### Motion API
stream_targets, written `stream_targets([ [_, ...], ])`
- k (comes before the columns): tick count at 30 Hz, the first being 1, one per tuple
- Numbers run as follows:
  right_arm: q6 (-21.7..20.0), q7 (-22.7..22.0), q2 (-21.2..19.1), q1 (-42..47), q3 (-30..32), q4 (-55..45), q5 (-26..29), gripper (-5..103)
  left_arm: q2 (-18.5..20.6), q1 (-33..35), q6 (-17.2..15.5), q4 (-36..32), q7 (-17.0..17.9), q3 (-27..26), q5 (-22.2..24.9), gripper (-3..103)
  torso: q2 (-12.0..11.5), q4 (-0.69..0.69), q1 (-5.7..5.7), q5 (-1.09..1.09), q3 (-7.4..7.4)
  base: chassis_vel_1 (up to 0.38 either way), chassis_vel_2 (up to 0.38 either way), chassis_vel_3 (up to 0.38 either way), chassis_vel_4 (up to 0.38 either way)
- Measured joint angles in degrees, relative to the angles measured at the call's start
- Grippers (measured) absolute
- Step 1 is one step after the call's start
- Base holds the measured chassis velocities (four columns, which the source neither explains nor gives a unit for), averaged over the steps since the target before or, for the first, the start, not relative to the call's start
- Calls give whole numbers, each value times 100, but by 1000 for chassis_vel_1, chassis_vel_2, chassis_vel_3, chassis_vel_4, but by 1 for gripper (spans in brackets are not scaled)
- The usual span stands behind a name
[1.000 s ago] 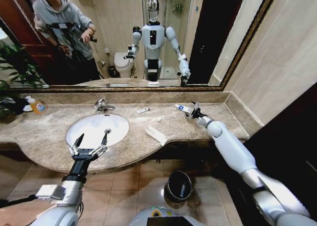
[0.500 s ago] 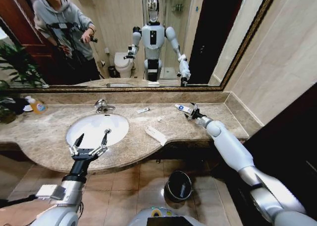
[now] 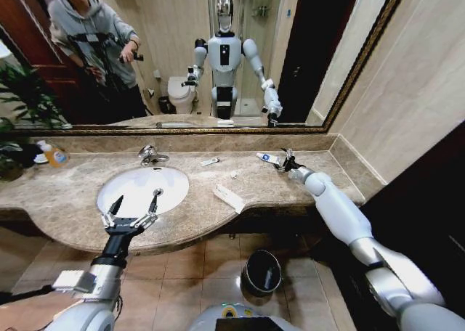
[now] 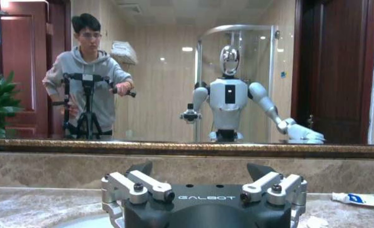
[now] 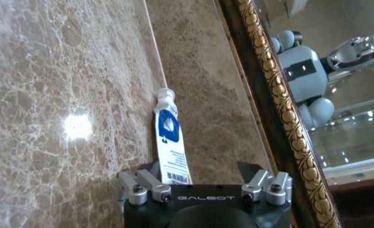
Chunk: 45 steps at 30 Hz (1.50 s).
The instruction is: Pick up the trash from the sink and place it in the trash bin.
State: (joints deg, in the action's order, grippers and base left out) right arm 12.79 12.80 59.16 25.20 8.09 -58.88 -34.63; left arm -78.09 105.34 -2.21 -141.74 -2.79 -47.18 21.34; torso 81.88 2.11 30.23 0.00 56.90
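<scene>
Since one second ago the right gripper point(image 3: 285, 161) has shifted slightly toward the mirror along the back right of the counter; the left arm and the loose items are lying as before. The right gripper is reaching over the brown marble counter point(image 3: 65, 189) to the white tube point(image 3: 268, 157), which is lying flat near the backsplash. In the right wrist view the tube point(image 5: 172, 145) is running lengthwise away from the gripper point(image 5: 200, 172), its printed tail end passing in beside one finger. The fingers are standing apart, and whether they are touching the tube cannot be told.

The left gripper point(image 3: 135, 205) is hovering over the front rim of the sink point(image 3: 138, 186), fingers spread wide and holding nothing; the left wrist view shows the same gripper point(image 4: 201, 172) spread, facing the mirror.

The long flat white packet point(image 3: 229, 197) is lying on the counter just right of the basin. A small sachet point(image 3: 210, 161) is lying near the backsplash, right of the chrome faucet point(image 3: 151, 155). A smaller white scrap point(image 3: 235, 173) is sitting between those two. The clear bottle of orange liquid point(image 3: 53, 154) is standing at the far left of the counter. The trash bin point(image 3: 261, 272) is standing on the tiled floor below the counter edge.
</scene>
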Motion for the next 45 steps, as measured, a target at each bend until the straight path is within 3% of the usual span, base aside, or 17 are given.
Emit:
stream_targets([
  [5, 51, 39, 59, -16, 7, 11, -4, 67, 0, 0, 0, 0, 0, 0, 0, 100, 0, 0, 0, 0, 0, 0, 0, 0, 0],
  [8, 53, 42, 122, -16, -20, 40, -18, 50, 0, 0, 0, 0, 0, 0, 0, 100, 0, 0, 0, 0, 0, 0, 0, 0, 0],
  [10, 53, 42, 148, -16, -20, 54, -40, 50, 0, 0, 0, 0, 0, 0, 0, 100, 0, 0, 0, 0, 0, 0, 0, 0, 0],
  [15, 52, 25, 166, 34, -25, -10, -12, 29, 0, 0, 0, 0, 0, 0, 0, 100, 0, 0, 0, 0, 0, 0, 0, 0, 0],
  [19, -60, 95, 41, 124, -149, -281, 435, 19, 0, 0, 0, 0, 0, 0, 0, 100, 0, 0, 0, -1, 0, 0, 0, 0, 0],
  [21, -201, 150, -77, 185, -323, -474, 929, 6, 0, 0, 0, 0, 0, 0, 0, 100, 0, 0, 0, 1, 0, 0, 0, 0, 0],
  [23, -413, 295, -216, 230, -530, -690, 1506, 15, 0, 0, 0, 0, 0, 0, 0, 100, 0, 0, 0, -1, 0, 0, 0, 0, 0],
  [27, -529, 449, -246, 135, -749, -693, 1867, 26, 0, 0, 0, 0, 0, 0, 0, 100, 0, 0, 0, 2, 0, 0, 0, 0, 0],
  [28, -529, 449, -246, 135, -749, -693, 1867, 26, 0, 0, 0, 0, 0, 0, 0, 100, 0, 0, 0, 2, 0, 0, 0, 0, 0],
  [35, -548, 563, -109, -571, -1252, -257, 1911, 59, 0, 0, 0, 0, 0, 0, 0, 100, 0, 1, 0, -2, 0, 0, 0, 0, 0],
  [37, -548, 586, -95, -670, -1333, -199, 1911, 59, 0, 0, 0, 0, 0, 0, 0, 100, 0, 1, 0, -2, 0, 0, 0, 0, 0],
  [40, -549, 684, -21, -967, -1572, -4, 1936, 76, 0, 0, 0, 0, 0, 0, 0, 100, 0, 0, 0, -1, 0, 0, 0, 0, 0],
  [45, -548, 815, 62, -1226, -1786, 247, 1960, 91, 0, 0, 0, 0, 0, 0, 0, 100, 0, 1, 0, 0, 0, 0, 0, 0, 0],
])
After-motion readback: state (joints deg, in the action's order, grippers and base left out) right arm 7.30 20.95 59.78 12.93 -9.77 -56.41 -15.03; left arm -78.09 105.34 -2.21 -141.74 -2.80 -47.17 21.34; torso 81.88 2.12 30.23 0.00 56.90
